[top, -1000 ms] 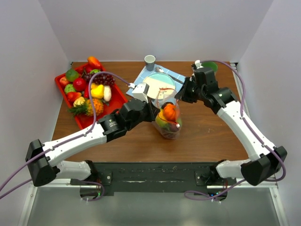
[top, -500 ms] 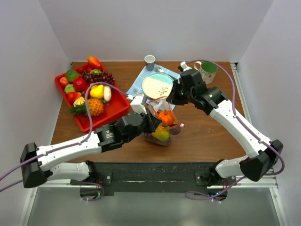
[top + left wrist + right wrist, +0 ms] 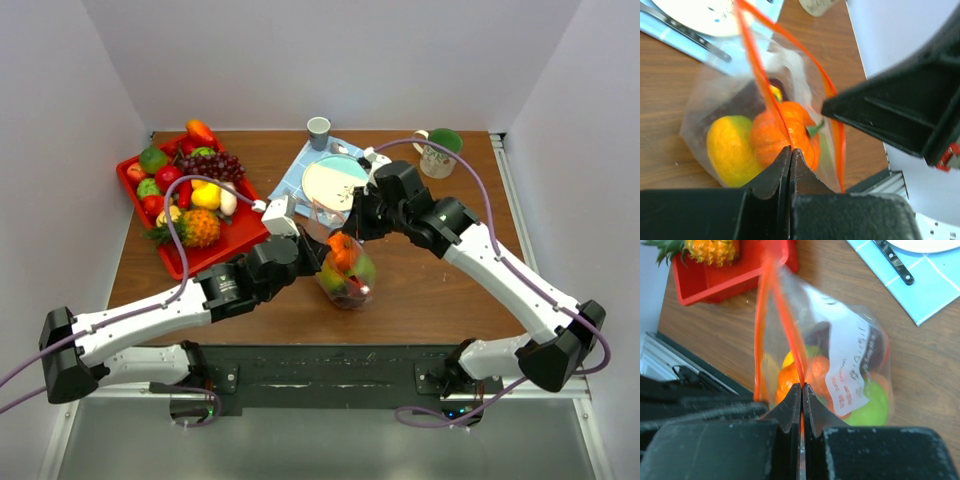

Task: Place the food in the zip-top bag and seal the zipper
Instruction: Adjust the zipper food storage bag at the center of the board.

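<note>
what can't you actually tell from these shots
- zipper: top view, mostly covered by the left tool and right tool.
- label print: right wrist view, too blurred to read.
- whatever lies deep in the zip-top bag: left wrist view, hidden behind the orange pumpkin.

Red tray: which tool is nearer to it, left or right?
Left. The left tool is just right of the red tray; the right tool is farther right, near the plate. Both pinch the zipper.
</note>
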Motion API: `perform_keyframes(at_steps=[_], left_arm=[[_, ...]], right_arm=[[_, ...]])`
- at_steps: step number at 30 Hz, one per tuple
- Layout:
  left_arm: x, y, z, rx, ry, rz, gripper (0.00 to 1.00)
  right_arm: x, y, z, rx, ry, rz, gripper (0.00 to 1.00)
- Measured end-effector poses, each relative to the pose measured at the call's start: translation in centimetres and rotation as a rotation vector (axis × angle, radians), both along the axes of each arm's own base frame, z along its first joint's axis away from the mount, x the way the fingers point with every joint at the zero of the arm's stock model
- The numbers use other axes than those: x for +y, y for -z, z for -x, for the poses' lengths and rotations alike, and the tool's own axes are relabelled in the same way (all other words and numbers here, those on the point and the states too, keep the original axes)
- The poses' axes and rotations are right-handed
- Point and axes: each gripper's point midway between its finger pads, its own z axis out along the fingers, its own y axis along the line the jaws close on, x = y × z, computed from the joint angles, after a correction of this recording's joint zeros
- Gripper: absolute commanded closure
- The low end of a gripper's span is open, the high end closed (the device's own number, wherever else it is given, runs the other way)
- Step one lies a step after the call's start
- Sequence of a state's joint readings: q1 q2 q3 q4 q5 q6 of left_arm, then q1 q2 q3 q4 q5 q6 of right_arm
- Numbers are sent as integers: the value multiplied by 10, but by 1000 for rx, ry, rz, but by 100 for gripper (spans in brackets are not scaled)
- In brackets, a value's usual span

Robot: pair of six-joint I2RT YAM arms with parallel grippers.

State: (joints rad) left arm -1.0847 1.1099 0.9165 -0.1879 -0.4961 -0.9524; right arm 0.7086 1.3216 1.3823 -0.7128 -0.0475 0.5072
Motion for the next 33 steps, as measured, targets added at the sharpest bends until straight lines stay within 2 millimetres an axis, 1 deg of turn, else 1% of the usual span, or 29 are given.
perform_keyframes(at_steps=[4, 7, 8, 10, 14, 16, 17, 20, 23, 25, 27, 29, 31, 33], left_arm=[[8, 1, -10, 2, -40, -10, 100], [5, 4, -12, 10, -42, -15, 100], [5, 5, -12, 12, -42, -17, 100], [5, 6, -12, 15, -43, -19, 100], [5, 5, -12, 23, -48, -7, 100], [4, 6, -12, 27, -50, -3, 100], [5, 6, -12, 28, -51, -2, 100], [5, 6, -11, 31, -52, -4, 100], [5, 6, -11, 32, -52, -3, 100], [4, 6, -12, 34, -52, -6, 100], [2, 3, -13, 36, -53, -7, 100], [0, 0, -14, 35, -54, -5, 100], [-2, -4, -15, 33, -54, 0, 100], [-3, -5, -16, 34, -54, 0, 100]], right_arm=[[0, 0, 1, -16, -27, 9, 90], [0, -2, 4, -35, -54, 7, 81], [-1, -3, 5, -46, -59, 6, 76], [-3, -8, 6, -82, -71, -1, 72], [-7, -21, 9, -158, -87, -28, 57], [-8, -27, 9, -199, -92, -47, 52], [-9, -30, 10, -215, -93, -55, 47], [-16, -38, 17, -274, -95, -85, 45], [-30, -47, 31, -351, -94, -129, 41], [-42, -54, 44, -424, -90, -173, 40], [-57, -60, 61, -499, -84, -224, 40], [-73, -62, 77, -561, -69, -271, 42], [-84, -68, 89, -622, -56, -327, 43], [-90, -68, 97, -648, -46, -363, 43]])
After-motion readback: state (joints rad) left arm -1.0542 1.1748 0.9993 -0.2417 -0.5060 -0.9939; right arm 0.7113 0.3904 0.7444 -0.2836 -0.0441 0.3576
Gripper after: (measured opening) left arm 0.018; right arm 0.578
